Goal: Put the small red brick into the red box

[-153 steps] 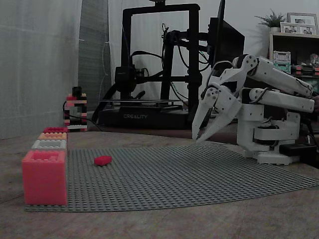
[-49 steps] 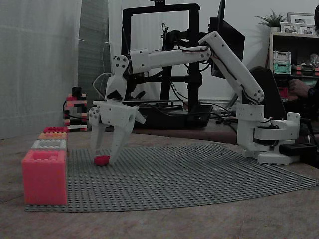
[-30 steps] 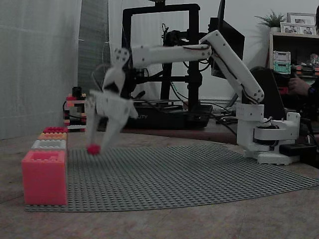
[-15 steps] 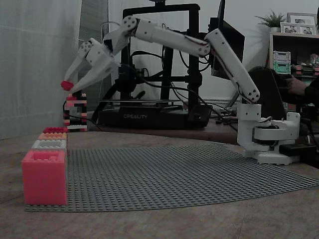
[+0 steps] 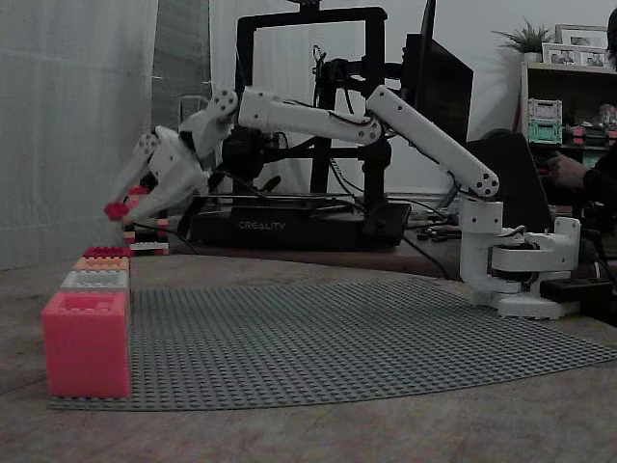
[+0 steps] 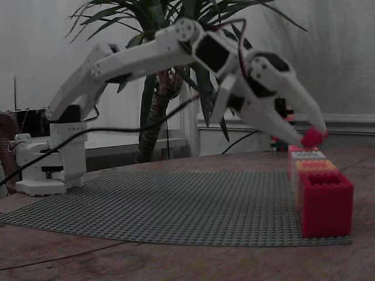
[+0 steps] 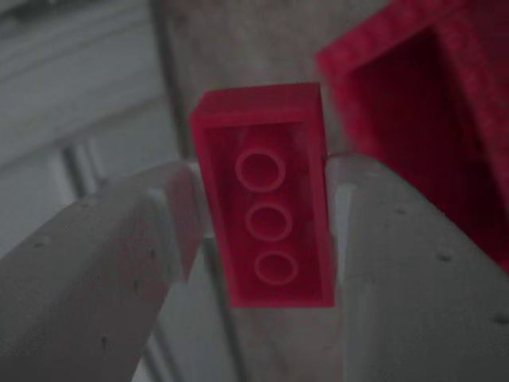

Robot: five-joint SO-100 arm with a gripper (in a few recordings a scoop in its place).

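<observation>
The grey studded baseplate (image 5: 366, 338) spreads across the lower half of both fixed views. The white arm (image 5: 424, 135) reaches from its base at one side to the row of boxes at the mat's other edge. The red box (image 6: 325, 202) stands at the end of that row, at the right of this fixed view. In the wrist view its open hollow (image 7: 413, 103) sits in the upper right of the frame, off to the side of the load. The gripper (image 5: 118, 209) hangs above the row, its two white fingers pinching the small red brick (image 7: 266, 199) by its long sides, underside tubes facing the camera. The brick is in the air, clear of every box. The carry looks nearly done. To finish well, the arm should shift until the hollow lies squarely under the brick, then lower it below the rim before the claw spreads, so the brick cannot bounce off the wall or fall into the neighbouring orange box (image 6: 316, 165).
</observation>
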